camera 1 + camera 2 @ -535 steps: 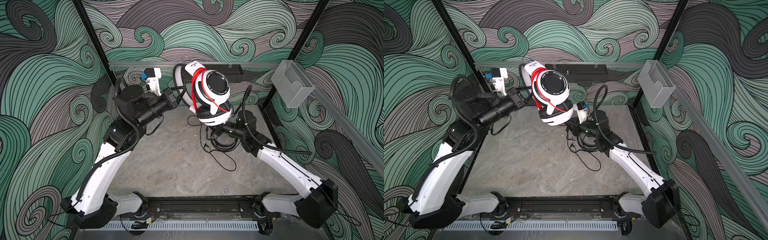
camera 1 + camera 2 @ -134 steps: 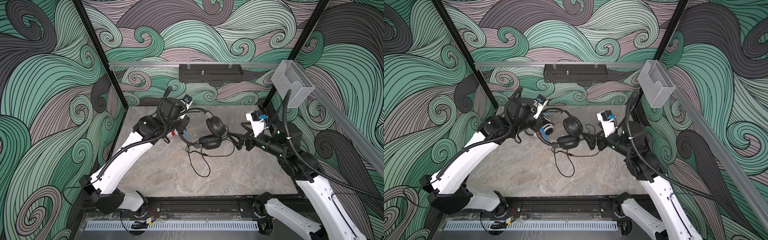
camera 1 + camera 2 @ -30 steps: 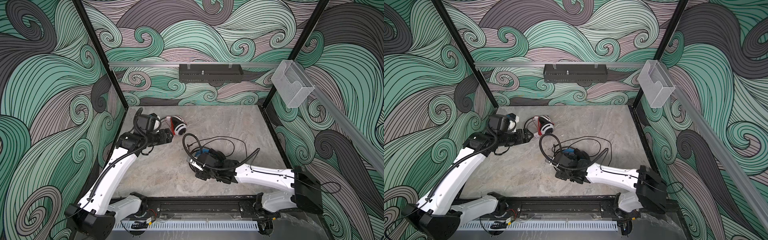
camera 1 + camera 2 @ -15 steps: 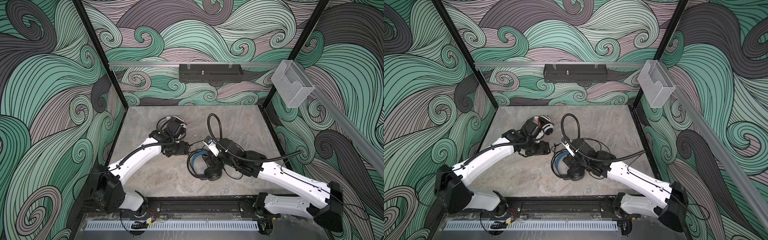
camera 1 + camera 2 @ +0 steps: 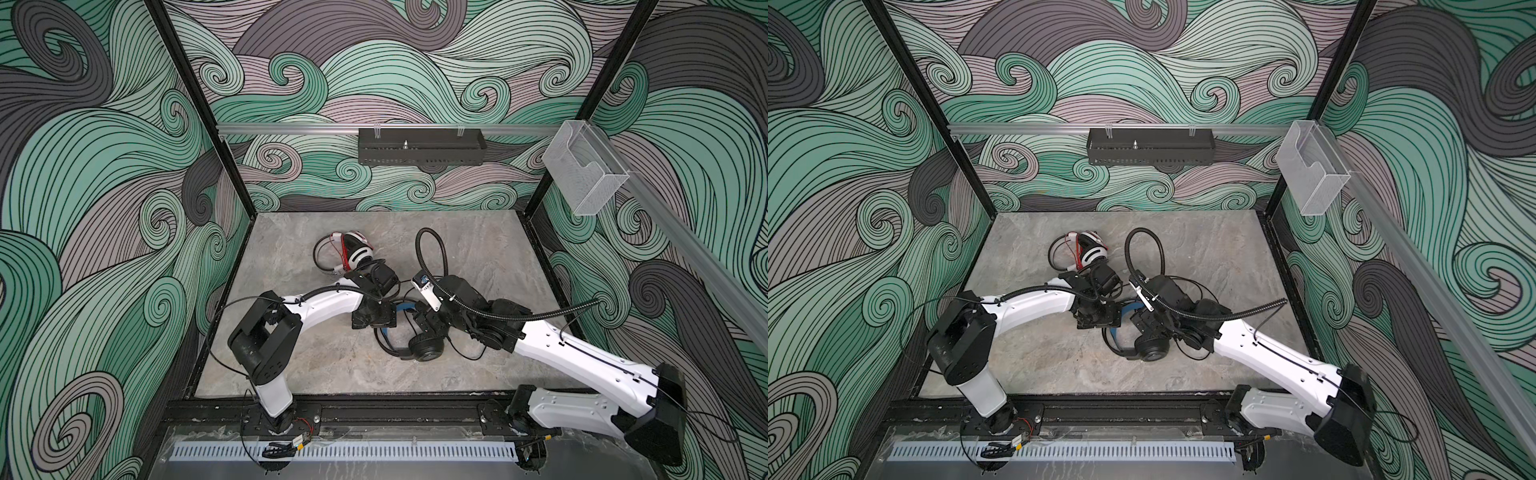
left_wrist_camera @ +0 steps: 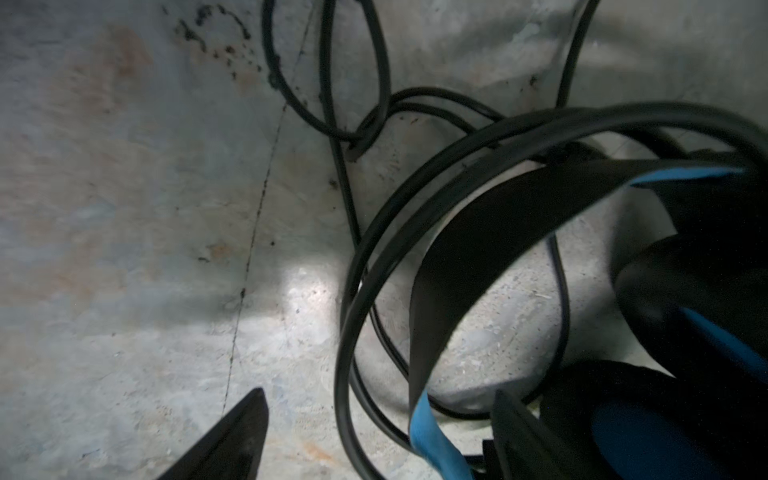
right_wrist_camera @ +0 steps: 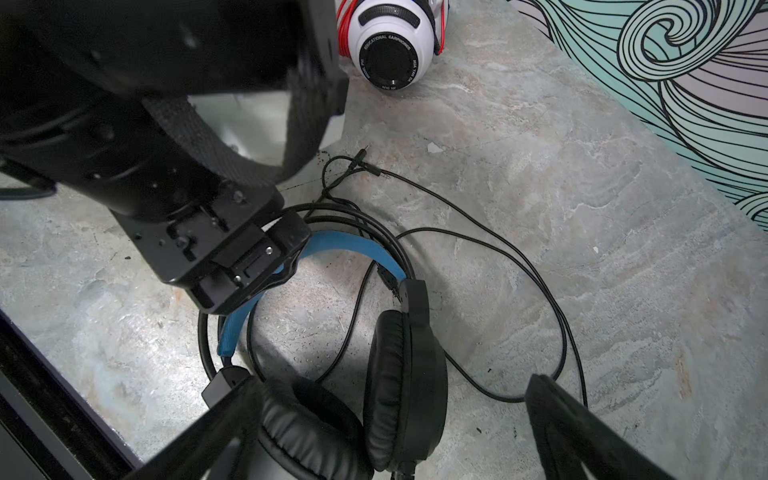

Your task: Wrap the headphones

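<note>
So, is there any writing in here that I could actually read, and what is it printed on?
"EDUCATIONAL EARPHONES": white letters round the black centre of the white headphones cup, in the right wrist view.
More small lettering on the lower half of that same circle: too small and turned to read.
Black headphones: no writing shows.
Both top views and the left wrist view: nothing readable.

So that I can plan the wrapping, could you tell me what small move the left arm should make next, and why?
Probably close the left gripper on the headband of the black headphones: its open jaws straddle the band, and the black cable lies loose on the table, unwrapped.
</note>
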Robot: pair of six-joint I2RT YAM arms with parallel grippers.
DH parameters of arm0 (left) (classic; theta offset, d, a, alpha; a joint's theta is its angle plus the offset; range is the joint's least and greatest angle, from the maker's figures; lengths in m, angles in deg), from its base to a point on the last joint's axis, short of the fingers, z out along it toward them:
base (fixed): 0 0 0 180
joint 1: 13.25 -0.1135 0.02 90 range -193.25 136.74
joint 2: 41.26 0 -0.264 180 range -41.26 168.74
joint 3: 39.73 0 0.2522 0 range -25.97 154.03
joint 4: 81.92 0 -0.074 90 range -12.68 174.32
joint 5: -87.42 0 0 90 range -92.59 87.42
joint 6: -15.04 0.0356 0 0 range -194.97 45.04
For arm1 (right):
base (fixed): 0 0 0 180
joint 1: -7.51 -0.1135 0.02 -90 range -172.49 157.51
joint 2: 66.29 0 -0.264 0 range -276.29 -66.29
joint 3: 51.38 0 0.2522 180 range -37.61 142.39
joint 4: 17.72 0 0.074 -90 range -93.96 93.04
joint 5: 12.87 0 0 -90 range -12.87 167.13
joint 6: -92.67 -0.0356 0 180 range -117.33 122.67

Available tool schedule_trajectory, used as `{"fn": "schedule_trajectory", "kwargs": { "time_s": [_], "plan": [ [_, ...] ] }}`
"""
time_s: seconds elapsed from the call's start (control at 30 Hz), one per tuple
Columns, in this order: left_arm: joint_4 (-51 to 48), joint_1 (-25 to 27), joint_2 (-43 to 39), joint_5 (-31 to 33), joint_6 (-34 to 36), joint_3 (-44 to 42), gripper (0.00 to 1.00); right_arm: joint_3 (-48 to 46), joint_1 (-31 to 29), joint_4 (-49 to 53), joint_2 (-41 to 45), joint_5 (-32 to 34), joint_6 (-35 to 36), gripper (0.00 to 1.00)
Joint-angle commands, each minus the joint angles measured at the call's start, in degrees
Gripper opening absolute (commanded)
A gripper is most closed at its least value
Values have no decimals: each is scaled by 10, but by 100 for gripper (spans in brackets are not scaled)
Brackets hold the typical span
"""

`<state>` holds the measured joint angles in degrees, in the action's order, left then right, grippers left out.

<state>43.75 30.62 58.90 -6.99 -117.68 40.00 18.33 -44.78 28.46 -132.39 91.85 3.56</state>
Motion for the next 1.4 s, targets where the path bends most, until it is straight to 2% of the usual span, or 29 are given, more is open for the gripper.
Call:
{"fn": "schedule_trajectory", "kwargs": {
  "time_s": [0.0,0.4,0.73,0.9,1.07,1.2,1.3,1.37],
  "plan": [
    [-4,12,28,18,-7,29,77,-14,10,8,18,-2,-18,99],
    [-8,14,78,26,-1,43,34,-13,20,8,13,-8,-19,99],
    [-55,14,18,88,14,59,0,-17,24,8,20,-7,-19,99],
    [-126,24,-28,167,56,106,0,-13,29,8,30,-1,-10,99],
    [-176,29,-84,245,135,154,0,-3,44,9,60,-19,1,99],
    [-181,29,-136,283,239,192,0,19,49,5,89,-43,25,99],
    [-160,29,-176,346,318,210,0,38,52,-7,115,-96,43,99],
    [-164,17,-182,356,351,242,0,49,52,-13,128,-119,47,99]
  ]
}}
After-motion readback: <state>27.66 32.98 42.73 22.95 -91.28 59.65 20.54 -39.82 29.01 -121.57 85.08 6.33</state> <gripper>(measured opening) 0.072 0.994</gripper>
